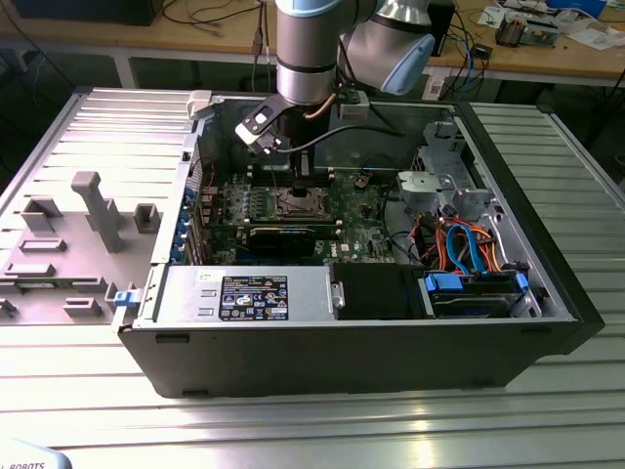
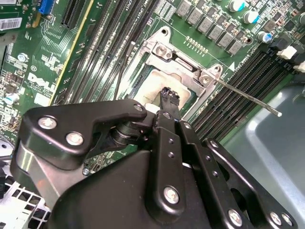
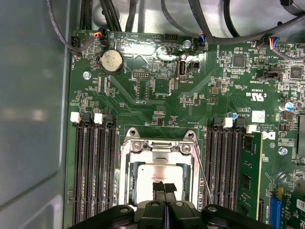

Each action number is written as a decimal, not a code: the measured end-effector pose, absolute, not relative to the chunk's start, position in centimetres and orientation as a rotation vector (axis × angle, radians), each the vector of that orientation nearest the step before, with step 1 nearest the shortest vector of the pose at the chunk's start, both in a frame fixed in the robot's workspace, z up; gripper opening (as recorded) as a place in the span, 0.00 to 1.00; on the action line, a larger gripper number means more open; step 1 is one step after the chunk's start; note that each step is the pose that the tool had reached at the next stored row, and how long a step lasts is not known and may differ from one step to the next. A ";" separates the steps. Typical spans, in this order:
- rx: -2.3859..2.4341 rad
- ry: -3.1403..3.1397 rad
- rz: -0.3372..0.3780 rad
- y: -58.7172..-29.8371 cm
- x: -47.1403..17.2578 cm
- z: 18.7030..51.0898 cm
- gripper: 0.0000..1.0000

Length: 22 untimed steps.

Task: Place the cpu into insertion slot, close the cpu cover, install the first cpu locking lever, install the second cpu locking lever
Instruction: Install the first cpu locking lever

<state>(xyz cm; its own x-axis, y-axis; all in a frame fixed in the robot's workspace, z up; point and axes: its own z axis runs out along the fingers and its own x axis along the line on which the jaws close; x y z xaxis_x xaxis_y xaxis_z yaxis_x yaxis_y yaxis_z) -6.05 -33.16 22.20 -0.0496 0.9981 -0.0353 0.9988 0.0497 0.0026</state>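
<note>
The cpu [image 3: 159, 172] lies silver side up in the insertion slot [image 1: 296, 203] on the green motherboard [image 3: 143, 95]. Its top shows through the window of the cpu cover [image 3: 157, 149], which lies flat around it. The jaws are together with nothing between them, and their black fingertips [image 3: 159, 187] are at the chip's top; whether they touch it I cannot tell. Beside the socket a thin locking lever [image 2: 248, 98] juts out free over the black memory slots [image 3: 93, 171]. The board sits in an open computer case [image 1: 342, 342] on the ribbed metal worktop [image 1: 293, 420].
</note>
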 end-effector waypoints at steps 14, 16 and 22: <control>2.147 2.256 -0.035 -33.2 -6.1 23.8 0.12; 2.147 2.256 -0.035 -33.2 -6.1 24.2 0.12; 2.147 2.256 -0.035 -33.2 -6.1 25.7 0.12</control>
